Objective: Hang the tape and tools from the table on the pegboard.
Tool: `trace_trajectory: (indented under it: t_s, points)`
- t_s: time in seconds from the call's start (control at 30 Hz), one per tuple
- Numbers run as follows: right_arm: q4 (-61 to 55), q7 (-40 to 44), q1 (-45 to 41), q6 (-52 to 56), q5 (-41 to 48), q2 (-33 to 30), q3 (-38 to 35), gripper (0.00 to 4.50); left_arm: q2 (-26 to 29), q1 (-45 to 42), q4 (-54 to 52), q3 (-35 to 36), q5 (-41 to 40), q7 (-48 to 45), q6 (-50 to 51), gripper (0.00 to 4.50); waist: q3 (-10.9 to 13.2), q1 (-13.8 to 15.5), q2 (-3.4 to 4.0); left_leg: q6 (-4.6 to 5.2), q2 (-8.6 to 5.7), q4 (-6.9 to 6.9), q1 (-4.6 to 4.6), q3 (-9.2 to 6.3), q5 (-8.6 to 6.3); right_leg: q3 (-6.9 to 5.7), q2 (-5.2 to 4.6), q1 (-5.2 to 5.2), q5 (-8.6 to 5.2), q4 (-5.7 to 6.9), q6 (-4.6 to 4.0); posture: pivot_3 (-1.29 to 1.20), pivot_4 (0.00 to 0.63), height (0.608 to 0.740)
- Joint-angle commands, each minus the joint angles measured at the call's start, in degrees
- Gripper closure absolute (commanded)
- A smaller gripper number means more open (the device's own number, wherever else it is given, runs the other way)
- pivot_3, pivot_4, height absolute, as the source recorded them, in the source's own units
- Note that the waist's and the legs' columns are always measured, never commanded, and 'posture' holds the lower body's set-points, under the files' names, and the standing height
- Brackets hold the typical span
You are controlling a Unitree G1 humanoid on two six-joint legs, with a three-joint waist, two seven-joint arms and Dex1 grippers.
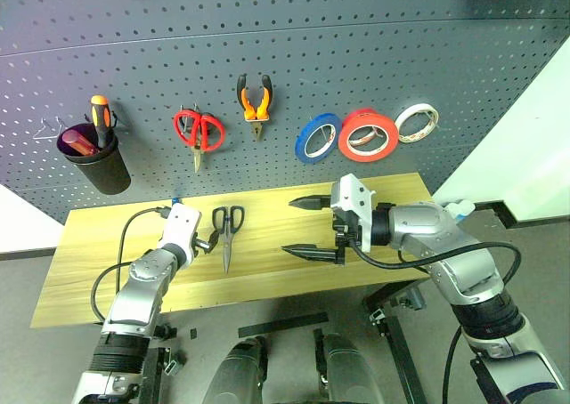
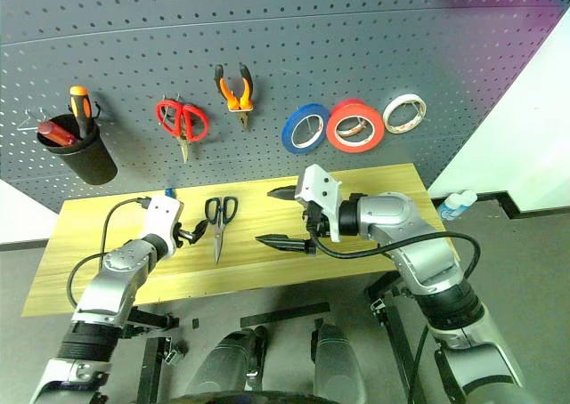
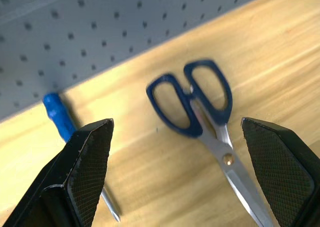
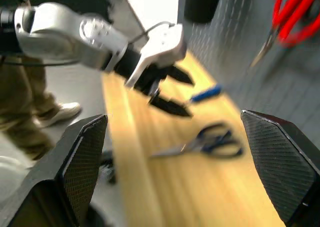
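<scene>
hovering over table [image 1: 107,279], left gripper [image 1: 210,241] spread wide beside scissors [image 1: 228,230]; right gripper [image 1: 312,228] likewise spread, empty.

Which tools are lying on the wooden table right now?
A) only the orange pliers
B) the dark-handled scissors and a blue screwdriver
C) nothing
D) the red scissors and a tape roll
B: the dark-handled scissors and blue screwdriver lie on the table, while the pliers hang on the pegboard.
</scene>
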Motion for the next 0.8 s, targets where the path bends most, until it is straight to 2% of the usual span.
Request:
trace_trajectory:
  t_s: [0.03, 0.07, 0.3, 0.43, 0.57, 0.8]
  points:
    - [-0.4, -0.3, 0.7, 0.9, 2.4, 1.0, -1.5, 0.03, -1.5, -2.0, 0.0, -0.3, 0.8, 1.8, 3.5, 0.21, 0.0, 0.2, -0.01, 0.00, 0.00, 0.01, 0.00, 0.00, 0.00, -0.02, 0.00, 0.00, 0.00, 0.01, 0.00, -0.03, 0.152, 0.740]
    - [0.1, -0.7, 0.9, 0.4, 1.5, 1.0, -1.1, 0.01, -2.1, -2.4, 0.1, -0.8, 0.9, 1.8, 4.2, 0.11, 0.0, 0.4, -0.02, 0.00, 0.00, 0.01, 0.00, 0.00, 0.00, -0.03, 0.00, 0.00, 0.00, 0.00, 0.00, -0.03, 0.153, 0.740]
    - [0.9, -1.1, 1.8, -0.5, 0.5, 1.2, 0.1, 0.01, -6.5, -8.2, 5.3, -0.6, 1.8, 6.5, 12.0, 0.11, 0.0, 1.4, -0.05, -0.01, -0.02, 0.07, 0.00, -0.01, 0.00, -0.09, 0.05, 0.04, 0.01, 0.01, 0.01, -0.03, 0.153, 0.740]
    - [0.9, -1.2, 2.3, -0.9, -0.7, 1.2, 1.1, 0.01, -8.9, -15.9, 14.8, -1.8, 3.0, 9.2, 19.2, 0.11, 0.0, 1.3, -0.08, -0.01, -0.04, 0.16, -0.01, -0.03, 0.00, -0.15, 0.06, 0.09, 0.03, 0.02, 0.06, -0.03, 0.158, 0.740]
    - [0.5, -1.5, 3.0, -1.1, -1.1, 1.2, 1.4, 0.01, -10.3, -22.4, 22.7, -2.3, 3.4, 10.0, 21.2, 0.11, 0.0, 1.1, -0.11, 0.01, -0.05, 0.28, -0.03, -0.07, -0.01, -0.22, 0.07, 0.13, 0.05, 0.03, 0.12, -0.05, 0.162, 0.740]
    - [-0.6, -3.0, 4.4, -0.8, -1.3, 1.1, 0.9, 0.01, -12.1, -28.1, 28.3, -0.6, 3.6, 13.9, 26.8, 0.11, 0.0, 0.9, -0.15, 0.02, -0.04, 0.31, -0.03, -0.07, -0.02, -0.22, 0.06, 0.14, 0.05, 0.05, 0.14, -0.07, 0.177, 0.740]
